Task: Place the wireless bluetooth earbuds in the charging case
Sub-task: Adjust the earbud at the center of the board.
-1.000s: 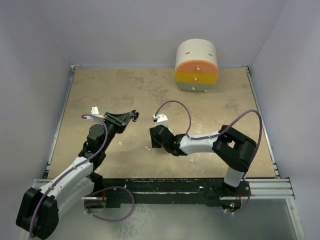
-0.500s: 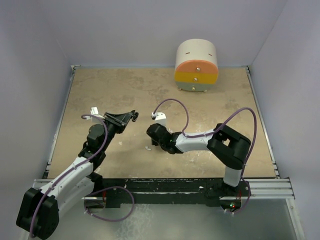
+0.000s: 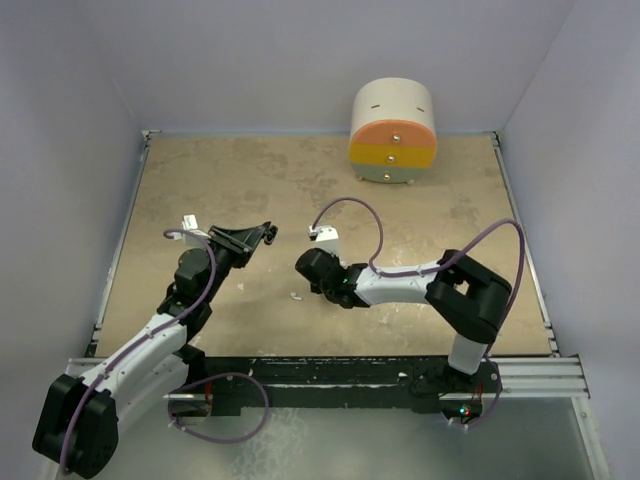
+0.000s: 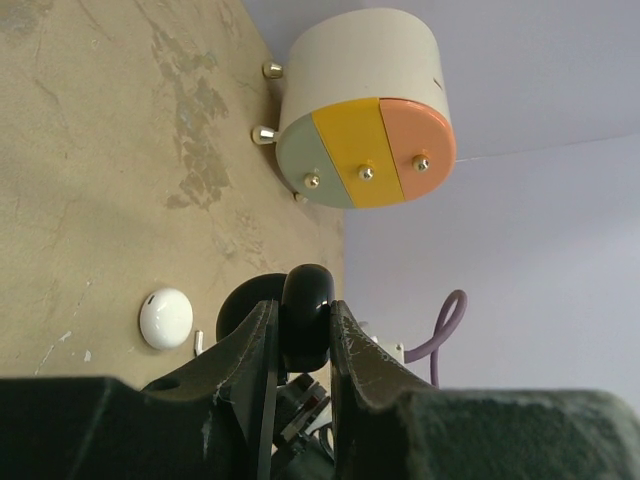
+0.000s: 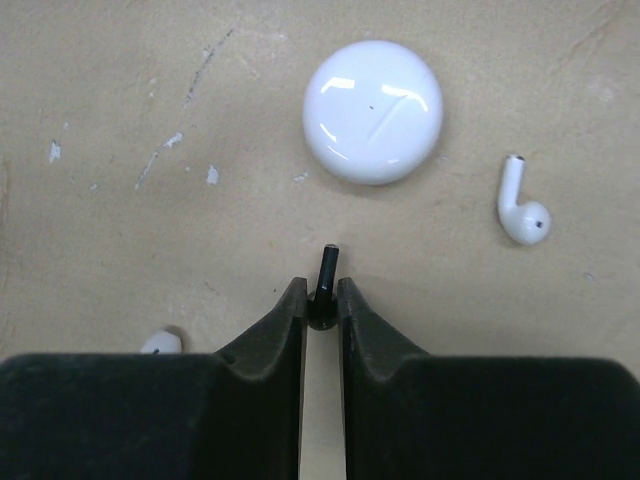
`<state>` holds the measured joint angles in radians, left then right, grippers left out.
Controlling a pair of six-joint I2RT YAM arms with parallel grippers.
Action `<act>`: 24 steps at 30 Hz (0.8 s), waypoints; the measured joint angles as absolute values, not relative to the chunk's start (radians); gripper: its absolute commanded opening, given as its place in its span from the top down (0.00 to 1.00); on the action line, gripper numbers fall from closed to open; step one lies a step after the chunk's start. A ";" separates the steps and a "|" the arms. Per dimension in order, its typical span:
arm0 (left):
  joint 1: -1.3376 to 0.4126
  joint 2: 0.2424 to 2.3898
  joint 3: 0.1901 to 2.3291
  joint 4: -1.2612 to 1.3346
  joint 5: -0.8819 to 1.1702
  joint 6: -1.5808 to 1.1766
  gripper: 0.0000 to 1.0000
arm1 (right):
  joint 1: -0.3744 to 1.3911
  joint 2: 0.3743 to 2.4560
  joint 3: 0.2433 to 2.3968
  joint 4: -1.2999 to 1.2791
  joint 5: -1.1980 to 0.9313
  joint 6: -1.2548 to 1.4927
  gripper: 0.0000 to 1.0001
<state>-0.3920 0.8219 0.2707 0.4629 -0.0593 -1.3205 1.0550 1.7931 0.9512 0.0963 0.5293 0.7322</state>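
My left gripper (image 4: 300,312) is shut on a glossy black round charging case (image 4: 307,300) and holds it above the table at centre left (image 3: 269,233). On the table, my right gripper (image 5: 320,292) is shut on a black earbud (image 5: 326,272) whose stem sticks out past the fingertips. From above, this gripper (image 3: 303,270) sits low at the table's middle. A white round case (image 5: 372,110) lies closed just beyond it. One white earbud (image 5: 522,205) lies to the right of that case. Another white earbud (image 5: 160,342) peeks out beside the left finger.
A cream cylindrical drawer unit (image 3: 393,130) with orange, yellow and grey-green fronts stands at the back of the table. A small white earbud (image 3: 295,296) lies just left of the right arm. Purple cables loop over both arms. Walls enclose the table.
My right gripper's jaws have closed onto the black earbud, and its wrist has shifted slightly. The left arm and its black case have stayed still.
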 measured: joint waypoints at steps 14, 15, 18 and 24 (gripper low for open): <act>-0.389 0.832 0.271 0.464 -0.055 -1.320 1.00 | 0.939 1.514 0.886 -0.025 0.555 0.717 0.93; -0.389 0.835 0.271 0.466 -0.054 -1.320 1.00 | 0.909 1.512 0.876 -0.022 0.557 0.707 0.94; -0.388 0.846 0.271 0.469 -0.052 -1.320 1.00 | 0.799 1.512 0.857 -0.007 0.556 0.665 0.94; -0.388 0.863 0.271 0.480 -0.047 -1.320 1.00 | 0.672 1.535 0.856 0.073 0.539 0.590 0.95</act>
<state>-0.3882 0.8627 0.2707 0.4797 -0.0475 -1.3205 0.6724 1.5349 0.8562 0.0734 0.5392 0.5896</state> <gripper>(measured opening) 0.219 0.078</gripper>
